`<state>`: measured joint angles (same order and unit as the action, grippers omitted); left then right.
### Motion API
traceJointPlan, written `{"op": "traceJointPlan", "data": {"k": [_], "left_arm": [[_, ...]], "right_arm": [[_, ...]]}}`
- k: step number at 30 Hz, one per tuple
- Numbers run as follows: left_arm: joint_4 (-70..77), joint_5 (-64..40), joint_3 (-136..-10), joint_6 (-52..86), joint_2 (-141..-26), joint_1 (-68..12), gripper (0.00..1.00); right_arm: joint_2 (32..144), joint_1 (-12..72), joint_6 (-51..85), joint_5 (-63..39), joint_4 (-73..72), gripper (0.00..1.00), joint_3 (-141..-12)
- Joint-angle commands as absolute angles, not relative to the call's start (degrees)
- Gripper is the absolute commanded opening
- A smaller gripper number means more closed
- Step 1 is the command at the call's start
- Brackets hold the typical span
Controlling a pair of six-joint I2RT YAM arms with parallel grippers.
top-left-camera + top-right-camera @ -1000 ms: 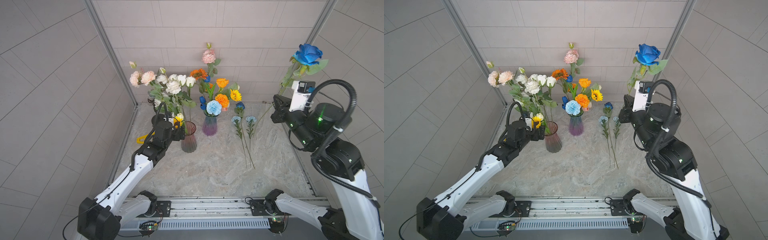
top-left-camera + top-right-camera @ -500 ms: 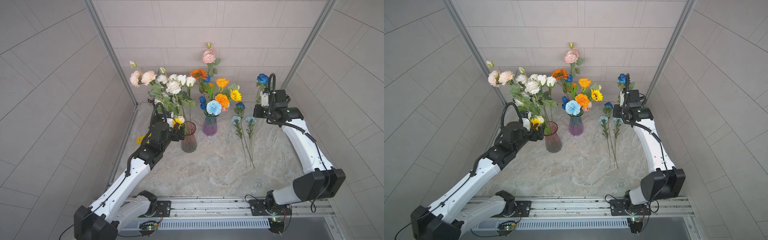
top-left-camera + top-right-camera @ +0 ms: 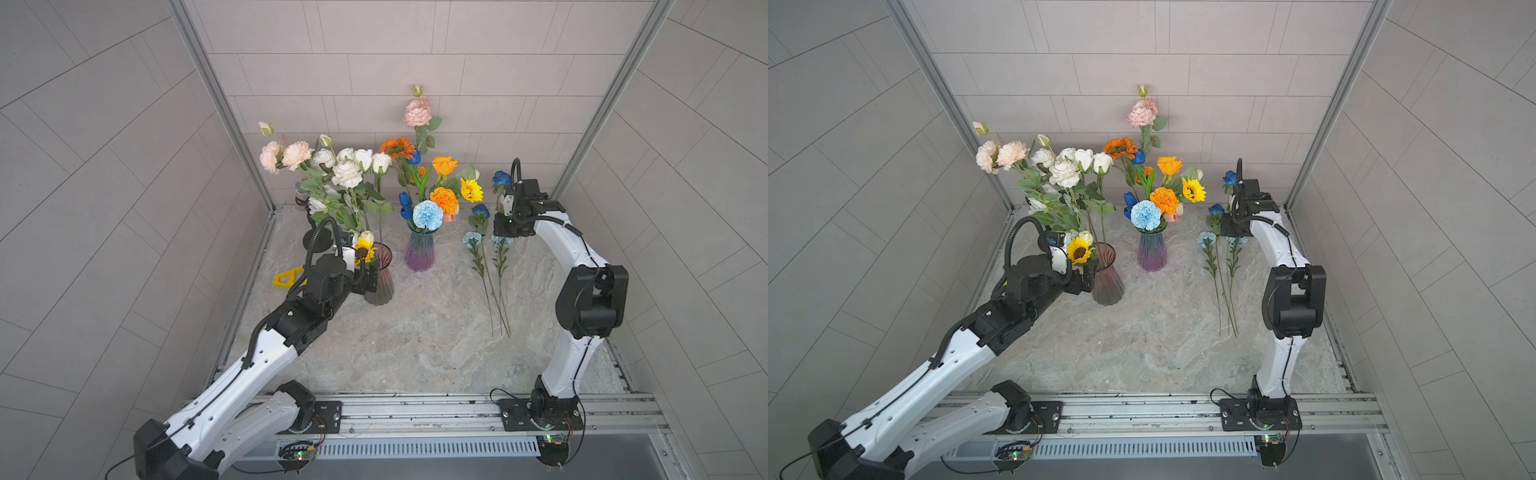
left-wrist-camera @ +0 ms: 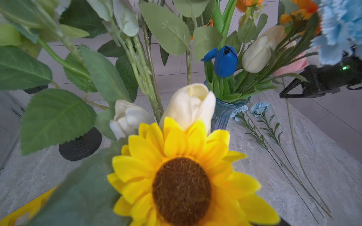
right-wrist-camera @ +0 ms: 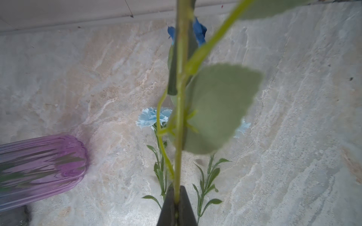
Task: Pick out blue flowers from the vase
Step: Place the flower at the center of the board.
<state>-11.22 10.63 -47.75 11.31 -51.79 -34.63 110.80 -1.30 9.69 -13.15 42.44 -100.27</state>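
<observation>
The purple-blue vase (image 3: 419, 253) (image 3: 1152, 254) holds a pale-blue carnation (image 3: 427, 215), deep-blue tulip buds (image 3: 405, 200) (image 4: 225, 61) and orange and yellow blooms. My right gripper (image 3: 506, 208) (image 5: 177, 203) is shut on the green stem (image 5: 179, 117) of a blue rose (image 3: 501, 178) (image 3: 1229, 178), held upright at the back right. Below it, two pale-blue carnations (image 3: 472, 238) (image 5: 152, 117) and another blue rose (image 3: 481, 210) lie on the table. My left gripper (image 3: 368, 279) stands open beside the smoky vase (image 3: 380, 276); a sunflower (image 4: 182, 176) hides its jaws in the left wrist view.
The smoky vase carries white and pink flowers (image 3: 347, 172). A yellow plastic piece (image 3: 286, 277) and a black round stand (image 3: 318, 240) sit behind my left arm. Tiled walls close in the back and both sides; a metal rail (image 3: 415, 411) runs along the front.
My right arm has swung down and back from close to the camera, carrying the blue rose to the back right above the laid flowers. My left arm has shifted only slightly.
</observation>
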Motion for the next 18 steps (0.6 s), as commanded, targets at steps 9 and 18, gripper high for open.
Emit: {"op": "traceJointPlan", "data": {"k": [9, 18], "left_arm": [[-11.4, 22.3, -40.8, 13.4, -45.7, -43.1, 1.0], [-8.7, 20.6, -36.8, 15.3, -43.1, -43.7, 1.0]], "right_arm": [[116.3, -1.9, 8.2, -13.4, 42.2, 0.0, -104.2], [116.9, -2.2, 8.0, -12.9, 41.4, 0.25, -104.1]]}}
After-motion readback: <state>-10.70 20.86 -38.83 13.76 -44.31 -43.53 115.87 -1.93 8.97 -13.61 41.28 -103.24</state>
